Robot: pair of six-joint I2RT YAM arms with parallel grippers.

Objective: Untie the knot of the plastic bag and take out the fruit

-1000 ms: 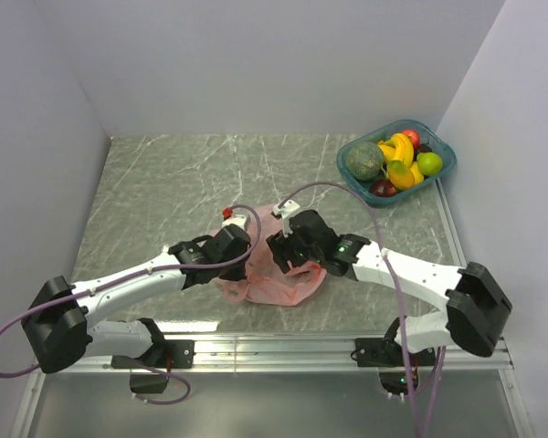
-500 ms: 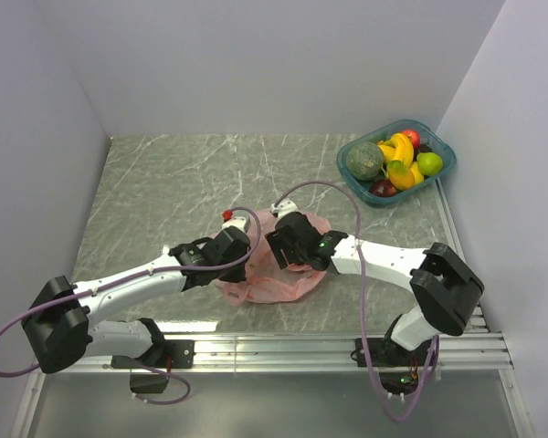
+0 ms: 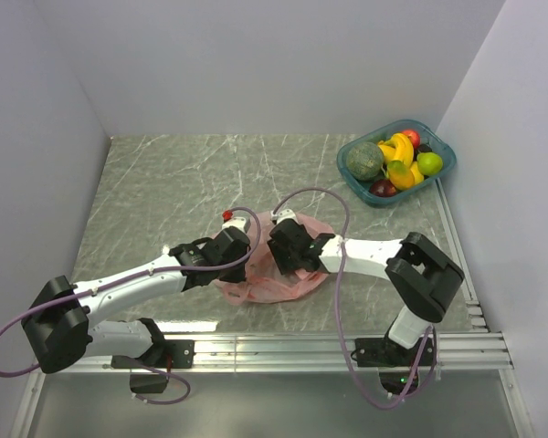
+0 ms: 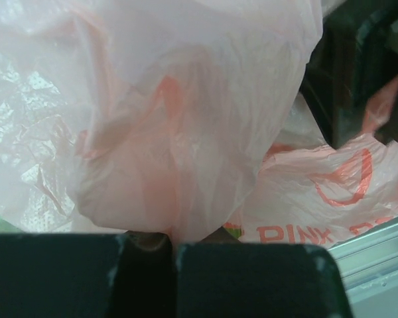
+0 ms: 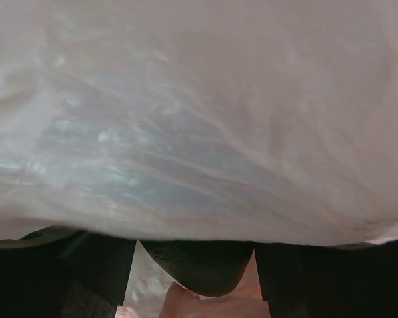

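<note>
Top: plastic bag [image 3: 267, 288] crumpled on table [image 3: 164, 182], front-centre, btwn my left pincer [image 3: 247, 259] & right pincer [image 3: 281, 263]; fruit [image 3: 402, 157] in teal tray [image 3: 354, 189], far right.
L wrist: left pincer clamped on bag fold.
R wrist: bag film over my fingers [image 5: 60, 278], set apart; grip: can't tell.

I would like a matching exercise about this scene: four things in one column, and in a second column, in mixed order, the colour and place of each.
Things:
1. plastic bag
2. tray
3. banana bunch
4. melon

Descriptions:
a. yellow, lying in the tray
b. teal, at the far right corner of the table
c. pink, near the middle of the table
d. dull green, at the left end of the tray

Pairs: 1-c; 2-b; 3-a; 4-d
</note>
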